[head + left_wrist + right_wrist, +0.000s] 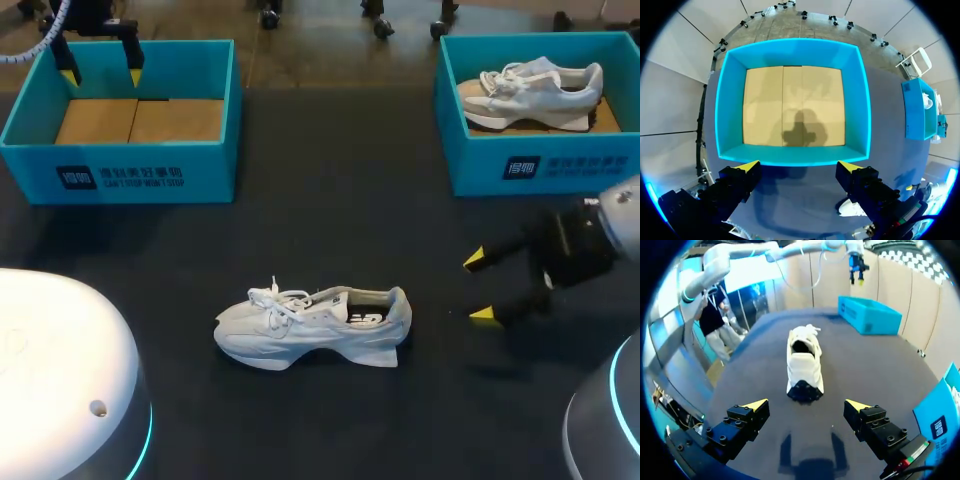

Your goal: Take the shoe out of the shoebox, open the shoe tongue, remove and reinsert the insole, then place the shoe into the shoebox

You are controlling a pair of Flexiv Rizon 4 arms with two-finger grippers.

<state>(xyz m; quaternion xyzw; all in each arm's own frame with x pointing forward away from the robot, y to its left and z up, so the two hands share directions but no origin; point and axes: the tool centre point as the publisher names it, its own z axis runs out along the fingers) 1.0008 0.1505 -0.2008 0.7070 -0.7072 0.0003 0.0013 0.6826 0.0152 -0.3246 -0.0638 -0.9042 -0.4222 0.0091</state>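
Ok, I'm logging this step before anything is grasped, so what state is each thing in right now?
white shoe: upright on its sole on the table, outside both boxes.
left shoebox: open, empty.
right shoebox: open, holds a second shoe.
left end effector: open, empty, above the left shoebox.
right end effector: open, empty, behind the white shoe's heel, apart from it.

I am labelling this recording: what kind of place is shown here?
Probably a robot test bench for shoe handling: a dark table holds an empty turquoise cardboard shoebox, a second turquoise shoebox with a pale shoe, and a white lace-up sneaker; the left hand and right hand are open.
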